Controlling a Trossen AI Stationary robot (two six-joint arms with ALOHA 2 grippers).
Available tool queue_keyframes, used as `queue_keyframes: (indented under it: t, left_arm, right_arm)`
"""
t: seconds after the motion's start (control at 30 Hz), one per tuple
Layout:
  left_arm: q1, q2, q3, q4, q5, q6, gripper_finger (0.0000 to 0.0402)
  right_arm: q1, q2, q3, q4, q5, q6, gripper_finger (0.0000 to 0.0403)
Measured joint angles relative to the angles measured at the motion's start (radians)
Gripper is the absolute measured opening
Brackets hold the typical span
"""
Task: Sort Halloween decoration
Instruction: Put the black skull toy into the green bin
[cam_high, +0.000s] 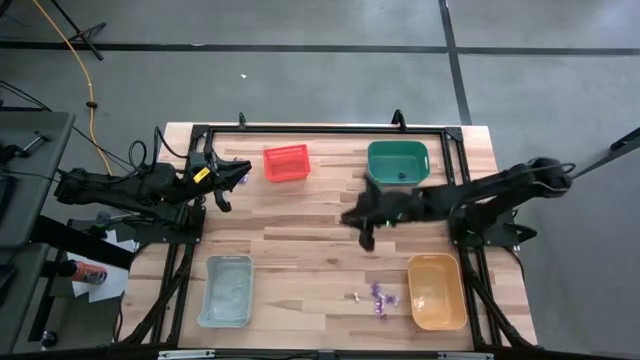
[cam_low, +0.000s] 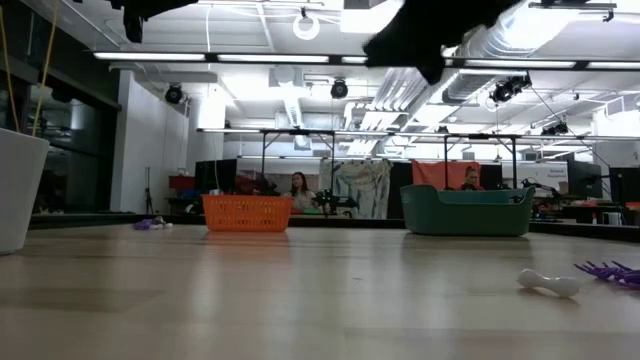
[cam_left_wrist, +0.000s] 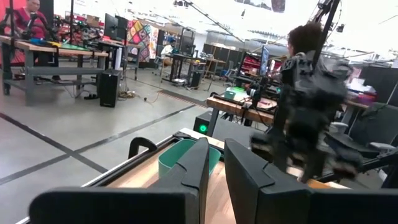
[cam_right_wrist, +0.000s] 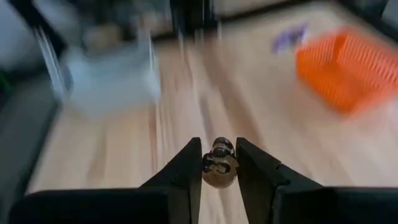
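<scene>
1. While the right arm is reaching out over the middle of the table (cam_high: 300, 230), the right gripper (cam_right_wrist: 217, 163) is clamping a small dark trinket (cam_right_wrist: 218, 165) between its fingers; the wrist view is showing the round brownish piece pinched at the tips.
2. In the high view the right gripper (cam_high: 362, 225) is hanging just in front of the green bin (cam_high: 397, 165), above bare table.
3. The purple trinkets (cam_high: 378, 297) are lying in a small cluster on the table, just beside the orange bin (cam_high: 437, 291), on its left side in the high view.
4. In the low view a few purple spiky bits (cam_low: 607, 271) are showing at the right edge, with a small white piece (cam_low: 549, 283) lying near them.
5. The left arm is waiting at the left table edge; the left gripper (cam_high: 232, 180) is sitting near the red bin (cam_high: 286, 163), apart from it.
6. In its wrist view the left fingers (cam_left_wrist: 198, 168) are standing with a narrow gap and nothing is showing between them.
7. The clear bin (cam_high: 227, 291) is sitting at the near left, well apart from the trinkets.
8. People are sitting at benches in the room behind the table.
</scene>
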Motion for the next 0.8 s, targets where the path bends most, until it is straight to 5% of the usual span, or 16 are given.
queue_keyframes:
  t: [0.23, 0.5, 0.8]
  left_arm:
    - [0.0, 0.012, 0.0, 0.015, 0.008, 0.042, 0.0042]
    - [0.0, 0.097, 0.0, 0.011, 0.076, 0.089, 0.0042]
    - [0.0, 0.137, 0.0, 0.015, 0.079, 0.074, 0.0042]
  right_arm:
    - [-0.189, -0.098, -0.144, 0.476, -0.096, -0.001, 0.0075]
    - [-0.269, -0.104, -0.147, 0.524, -0.231, -0.006, 0.0075]
    - [-0.269, -0.104, -0.147, 0.525, -0.24, -0.005, 0.0075]
